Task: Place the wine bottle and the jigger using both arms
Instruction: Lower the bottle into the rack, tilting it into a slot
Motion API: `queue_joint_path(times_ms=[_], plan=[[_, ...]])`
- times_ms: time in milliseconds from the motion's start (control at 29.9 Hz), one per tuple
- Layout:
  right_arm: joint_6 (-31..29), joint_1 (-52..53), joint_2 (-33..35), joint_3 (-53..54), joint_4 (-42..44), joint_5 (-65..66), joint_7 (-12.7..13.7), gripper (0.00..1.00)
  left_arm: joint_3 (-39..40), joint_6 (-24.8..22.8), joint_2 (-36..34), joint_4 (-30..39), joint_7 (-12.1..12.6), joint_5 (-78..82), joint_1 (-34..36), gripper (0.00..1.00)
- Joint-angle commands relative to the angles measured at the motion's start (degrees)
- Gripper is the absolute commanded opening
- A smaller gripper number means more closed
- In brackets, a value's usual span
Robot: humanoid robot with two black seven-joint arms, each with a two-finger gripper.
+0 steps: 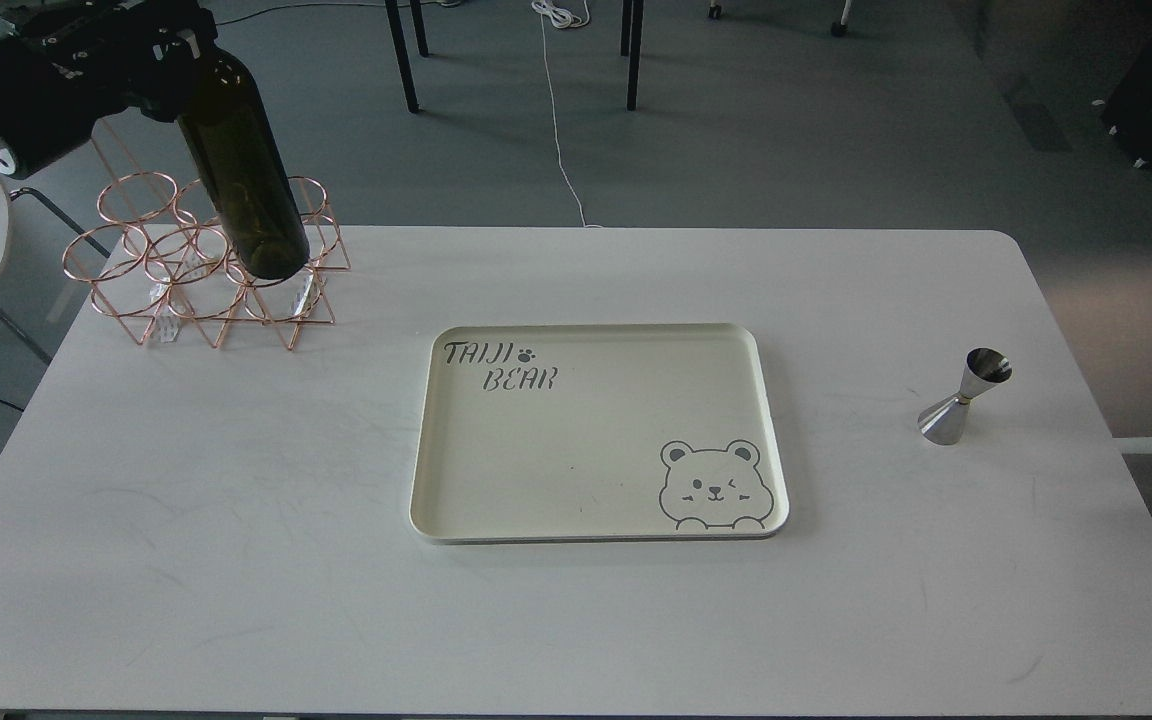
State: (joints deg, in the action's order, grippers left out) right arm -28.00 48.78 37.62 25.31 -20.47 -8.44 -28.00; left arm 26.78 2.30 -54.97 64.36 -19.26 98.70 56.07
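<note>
My left gripper (pixel 181 45) is shut on the upper part of the dark olive-green wine bottle (pixel 248 180) at the top left. It holds the bottle tilted in the air, base down, over the copper wire rack (pixel 206 265). The bottle's neck is hidden behind the gripper. The silver hourglass jigger (pixel 964 397) stands upright on the white table (pixel 186 500) at the right. My right gripper is out of view; only a sliver of dark arm shows at the right edge.
A cream tray (pixel 596 440) printed with "TAIJI BEAR" and a bear face lies empty in the middle of the table. Chair legs (pixel 401 55) and a white cable (pixel 558 130) are on the floor beyond the table's far edge.
</note>
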Motion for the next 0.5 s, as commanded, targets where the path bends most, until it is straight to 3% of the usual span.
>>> queue_joint_path(times_ms=[0,469], plan=[[0.0,0.0,-0.09,0.0,-0.1,0.0,0.0,0.99,-0.06,-0.1,-0.05,-0.64,0.01,0.0,-0.08,0.2],[0.0,0.0,0.0,0.0,-0.1,0.0,0.0,0.99,-0.15,-0.1,0.13,-2.4,-0.08,-0.17,-0.08,0.2]])
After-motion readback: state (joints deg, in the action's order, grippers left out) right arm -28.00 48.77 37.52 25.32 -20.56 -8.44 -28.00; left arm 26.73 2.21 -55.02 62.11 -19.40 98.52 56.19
